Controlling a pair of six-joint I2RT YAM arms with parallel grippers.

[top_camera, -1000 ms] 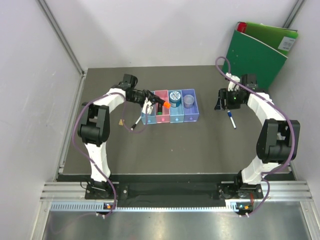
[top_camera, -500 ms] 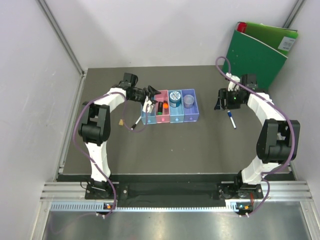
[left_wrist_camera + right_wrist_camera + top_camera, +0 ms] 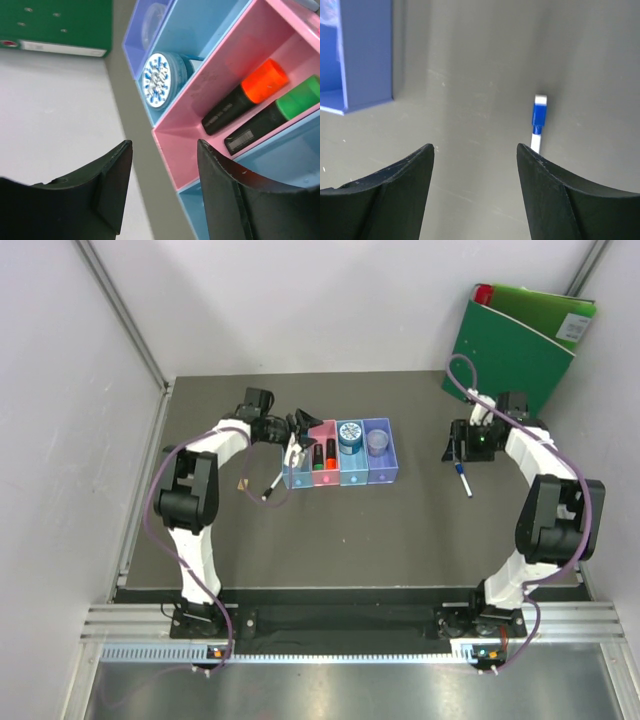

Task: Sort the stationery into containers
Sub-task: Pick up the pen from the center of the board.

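Two markers lie in the pink bin under the spread, empty left end effector; right end effector, likewise spread, probably must straddle the white pen.

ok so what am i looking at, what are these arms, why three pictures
Two robot arms are bolted to the edge of a table. The wide picture looks down from above; the other two come from a camera on each wrist, showing its dark fingers. The left gripper hangs open at a row of bins, where an orange-capped marker and a green-capped marker lie in the pink one and a round tub in a blue one. The right gripper is open near a white pen on the table. Neither holds anything.
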